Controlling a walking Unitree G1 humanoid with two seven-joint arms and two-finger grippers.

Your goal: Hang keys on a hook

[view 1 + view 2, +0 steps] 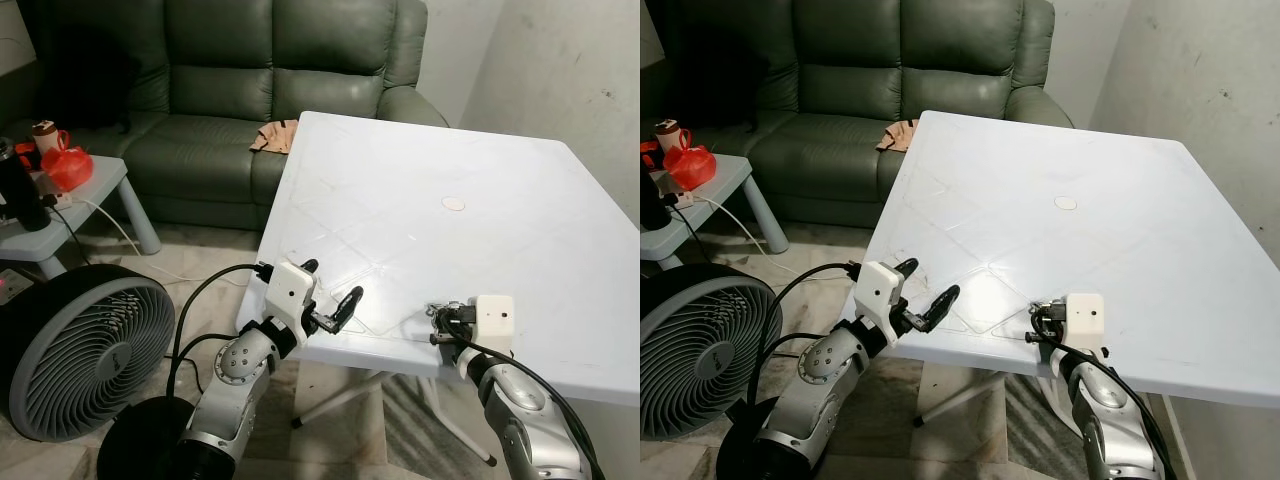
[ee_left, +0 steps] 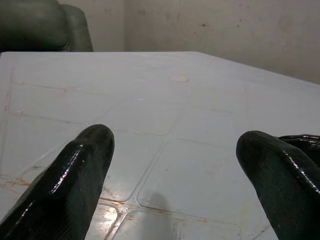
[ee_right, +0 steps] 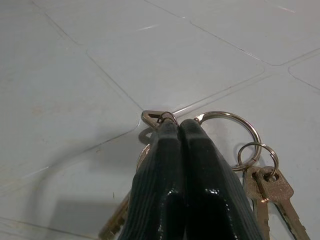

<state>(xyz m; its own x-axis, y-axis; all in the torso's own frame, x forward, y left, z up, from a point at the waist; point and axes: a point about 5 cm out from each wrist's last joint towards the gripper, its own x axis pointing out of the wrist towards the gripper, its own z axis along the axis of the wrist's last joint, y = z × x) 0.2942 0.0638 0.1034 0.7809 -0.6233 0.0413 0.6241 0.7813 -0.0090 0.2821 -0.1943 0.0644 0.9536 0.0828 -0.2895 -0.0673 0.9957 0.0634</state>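
A bunch of brass keys (image 3: 267,186) on linked metal rings (image 3: 231,131) lies on the white table (image 1: 450,150) near its front edge. My right gripper (image 3: 179,124) is shut on the keys, its tips pinched over the small clip by the big ring. In the eye views that gripper (image 1: 441,318) rests low on the table's front edge with the keys (image 1: 436,311) at its tips. My left gripper (image 1: 334,284) hovers open at the front left edge with nothing between its fingers (image 2: 75,175).
A green sofa (image 1: 250,90) with a tan cloth (image 1: 277,137) stands behind the table. On the floor to the left are a round fan (image 1: 85,350) and a low side table (image 1: 100,180) with a red bag (image 1: 68,165). A wall runs along the right.
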